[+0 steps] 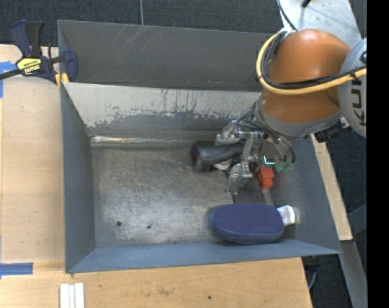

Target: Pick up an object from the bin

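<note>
As the gripper (243, 165) hangs at the back right of the bin (77, 172), just beside a black blocky thing (207, 156), we cannot tell whether it is open or closed.

At the right edge of the frame, just beside the orange cover, the pale grey casing of the arm (354, 92) carries large dark letters turned sideways. "KU" can be read; the rest is cut off.
</note>
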